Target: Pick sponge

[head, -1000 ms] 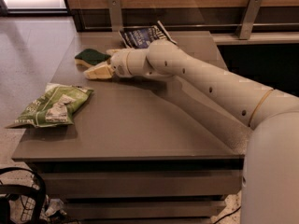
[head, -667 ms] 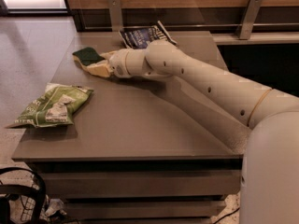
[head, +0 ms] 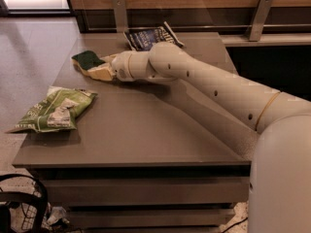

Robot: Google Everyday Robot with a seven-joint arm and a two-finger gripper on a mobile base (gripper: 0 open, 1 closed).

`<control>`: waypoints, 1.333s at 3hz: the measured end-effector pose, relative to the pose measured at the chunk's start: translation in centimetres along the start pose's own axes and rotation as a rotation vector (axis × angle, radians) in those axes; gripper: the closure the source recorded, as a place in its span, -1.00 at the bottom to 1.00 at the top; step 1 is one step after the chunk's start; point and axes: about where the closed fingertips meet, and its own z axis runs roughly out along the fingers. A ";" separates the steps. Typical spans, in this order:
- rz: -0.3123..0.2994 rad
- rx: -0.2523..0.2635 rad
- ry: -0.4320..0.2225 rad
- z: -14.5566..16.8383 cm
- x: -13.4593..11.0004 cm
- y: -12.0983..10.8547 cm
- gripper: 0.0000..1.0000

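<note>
The sponge [head: 88, 59], dark green on top over pale foam, lies near the far left corner of the grey table [head: 146, 130]. My gripper [head: 97, 68] reaches in from the right, low over the table. Its pale yellow tip is right against the sponge's near right side and seems to touch it. The sponge's near edge is partly hidden behind the gripper. The sponge rests on the table.
A green-and-white crinkled snack bag [head: 54, 109] lies at the table's left edge. A dark blue snack bag [head: 151, 36] lies at the back, behind my wrist. A wooden wall with metal brackets [head: 119, 12] runs behind the table. A black frame stands on the floor at the lower left.
The sponge has shifted slightly to the left with the gripper tip against it. The arm has barely moved.
</note>
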 end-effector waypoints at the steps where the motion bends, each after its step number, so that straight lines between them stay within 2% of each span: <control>1: -0.003 -0.006 -0.007 -0.1 -0.2 0.0 1.00; 2: -0.039 -0.059 -0.074 -2.0 -1.9 -0.3 1.00; 3: -0.092 -0.100 -0.101 -5.9 -3.5 -1.0 1.00; 4: -0.136 -0.143 -0.050 -11.3 -4.7 -1.4 1.00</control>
